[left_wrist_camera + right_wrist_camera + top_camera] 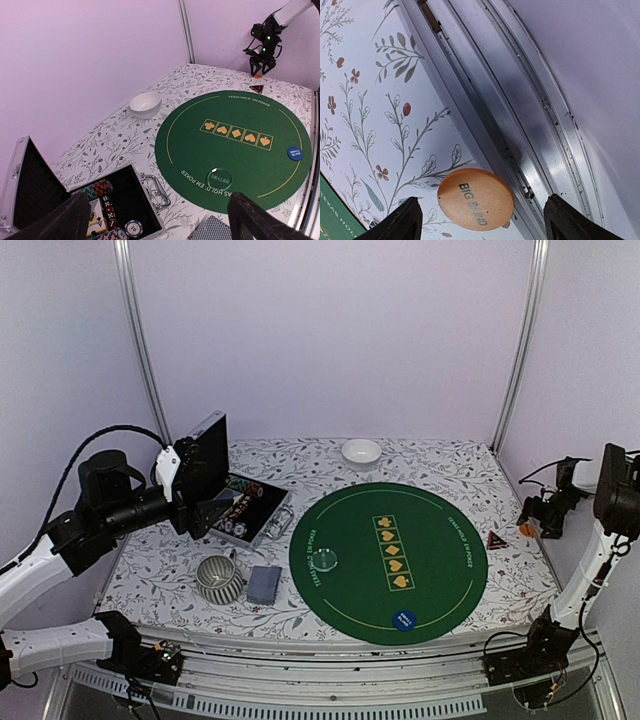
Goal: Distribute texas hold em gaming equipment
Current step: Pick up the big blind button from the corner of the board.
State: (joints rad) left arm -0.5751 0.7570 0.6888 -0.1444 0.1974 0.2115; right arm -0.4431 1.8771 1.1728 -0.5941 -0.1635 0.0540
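Orange is the colour to watch: the round orange plastic "BIG BLIND" button (475, 198) lies flat, face up, on the flower-printed tablecloth (380, 125), just beside the metal edge rail (510, 125). The right gripper (482, 202) hangs over it with its fingers spread wide, one on each side, and neither touches the disc, so the button is released and not gripped. It sits off the round green felt mat (440, 540), on the right side, close to the small red triangular marker (496, 539). That looks like a seat position on that side.

A disc has no long axis. Only the lettering gives a direction, and in the right wrist view it slants from upper left down to lower right.

On the mat, the clear round dealer button (326, 559) sits at the left edge and the blue round small-blind button (404, 620) at the near edge, which suggests one marker per place. The deck of grey-blue-backed cards (264, 584) lies on the cloth left of the mat, its long side running roughly near to far.

The left gripper (159, 200) hovers wide open and empty above the open aluminium chip case (208, 450), too high to draw chips.
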